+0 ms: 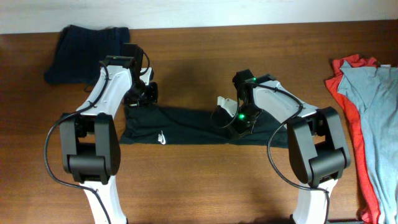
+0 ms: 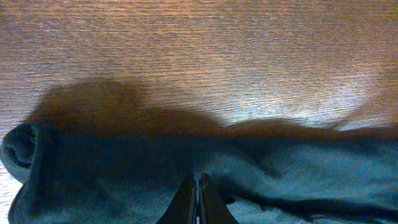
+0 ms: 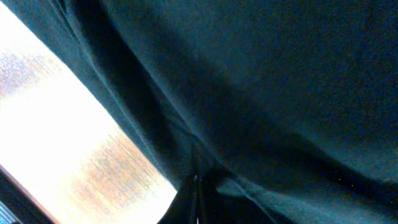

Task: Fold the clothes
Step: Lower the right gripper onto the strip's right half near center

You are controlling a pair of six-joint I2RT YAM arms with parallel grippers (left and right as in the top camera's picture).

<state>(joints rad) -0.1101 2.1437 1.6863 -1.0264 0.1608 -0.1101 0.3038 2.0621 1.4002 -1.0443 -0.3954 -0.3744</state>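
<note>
The black T-shirt (image 1: pixel 186 127) lies as a long folded strip across the middle of the table (image 1: pixel 205 186), its white logo (image 1: pixel 161 138) toward 7 o'clock. The left gripper (image 1: pixel 142 94) pinches the strip's 10 o'clock corner, fingers (image 2: pixel 186 202) pressed together on cloth. The right gripper (image 1: pixel 231 121), likewise closed, nips fabric near 4 o'clock. A navy garment (image 1: pixel 87 53) sits at the table's 10 o'clock. A red garment (image 1: pixel 341 93) and a grey-blue garment (image 1: pixel 373 112) lie at 3 o'clock.

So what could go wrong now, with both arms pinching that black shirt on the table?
The left end effector and right end effector each seem shut on only a thin pinch of the black shirt; the cloth could slip out and the fold fall open.
If the arms pull unevenly, the long strip may twist.
The left arm works close to the navy garment and might snag it.
</note>
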